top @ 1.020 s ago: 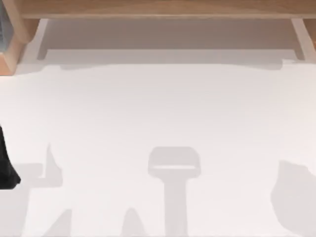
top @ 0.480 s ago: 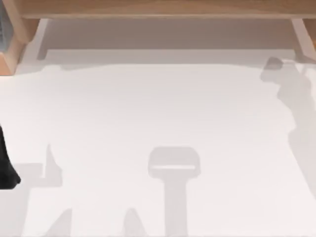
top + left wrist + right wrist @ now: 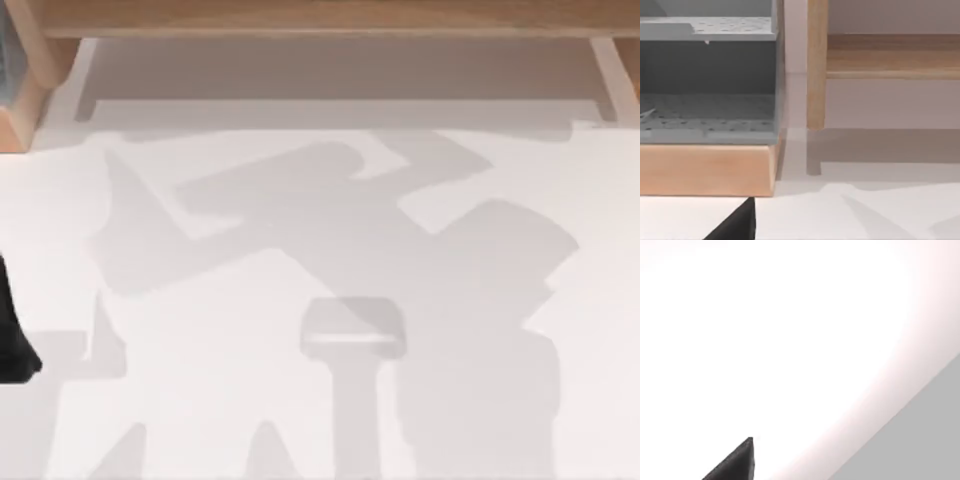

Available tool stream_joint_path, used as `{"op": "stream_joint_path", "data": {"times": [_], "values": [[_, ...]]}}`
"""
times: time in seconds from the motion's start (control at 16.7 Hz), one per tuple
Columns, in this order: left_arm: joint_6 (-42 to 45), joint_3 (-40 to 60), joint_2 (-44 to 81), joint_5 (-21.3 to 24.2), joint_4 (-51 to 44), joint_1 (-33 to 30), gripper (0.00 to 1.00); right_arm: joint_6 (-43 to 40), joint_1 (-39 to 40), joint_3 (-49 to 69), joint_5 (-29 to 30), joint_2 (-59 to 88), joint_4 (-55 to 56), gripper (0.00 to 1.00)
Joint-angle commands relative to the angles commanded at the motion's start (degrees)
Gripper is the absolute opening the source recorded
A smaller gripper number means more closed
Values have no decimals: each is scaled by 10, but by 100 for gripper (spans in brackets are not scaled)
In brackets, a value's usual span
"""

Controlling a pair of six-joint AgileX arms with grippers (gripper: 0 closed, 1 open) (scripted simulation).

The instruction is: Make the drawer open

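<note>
The left arm [image 3: 12, 330] sits at the table's [image 3: 300, 420] left edge. Beyond it, along the far edge, stands a wooden frame [image 3: 320, 18], and a shelved unit [image 3: 707, 80] rests on a wooden base [image 3: 705, 170] (just left of a frame post [image 3: 816, 65]) ahead of the left wrist.
</note>
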Motion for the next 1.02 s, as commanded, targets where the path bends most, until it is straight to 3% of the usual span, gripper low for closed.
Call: {"op": "stream_joint_path", "data": {"times": [0.18, 0.48, 1.02], "values": [[0, 0, 0, 0, 0, 0, 100, 72, -50, 167, 56, -47, -35, 100], [0, 0, 0, 0, 0, 0, 100, 157, -37, 345, 131, -136, -63, 100], [0, 0, 0, 0, 0, 0, 100, 176, -23, 384, 150, -163, -66, 100]]}}
